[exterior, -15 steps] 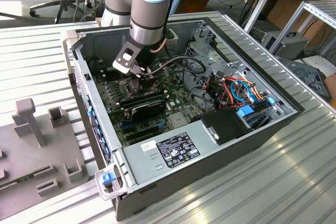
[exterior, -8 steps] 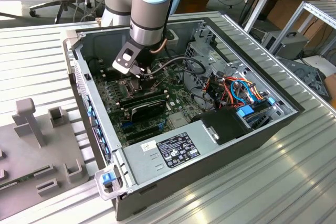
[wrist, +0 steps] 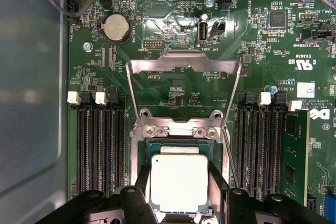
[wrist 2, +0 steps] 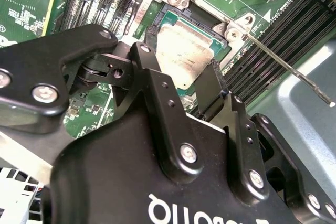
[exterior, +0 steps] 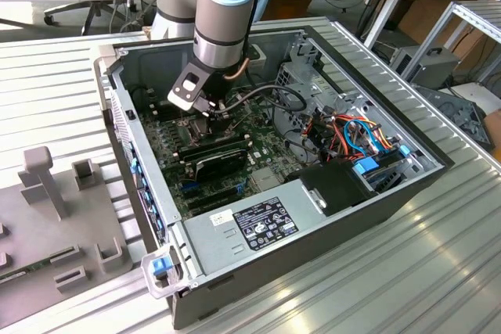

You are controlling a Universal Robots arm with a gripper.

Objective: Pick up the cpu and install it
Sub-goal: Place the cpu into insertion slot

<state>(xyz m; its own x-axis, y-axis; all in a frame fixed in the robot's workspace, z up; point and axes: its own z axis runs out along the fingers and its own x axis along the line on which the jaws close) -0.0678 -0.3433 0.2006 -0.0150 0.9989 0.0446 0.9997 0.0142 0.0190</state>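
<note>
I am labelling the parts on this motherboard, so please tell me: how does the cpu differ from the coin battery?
The cpu is square; the coin battery is round. The cpu is clearly larger than the coin battery. The cpu sits at the socket, whose metal load frame is raised open; the coin battery sits in its holder beyond that frame. Both have dull silver metal tops.

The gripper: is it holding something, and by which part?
Yes. The gripper appears to hold the cpu, with its fingers pinching two opposite side edges, right at the open socket.
</note>
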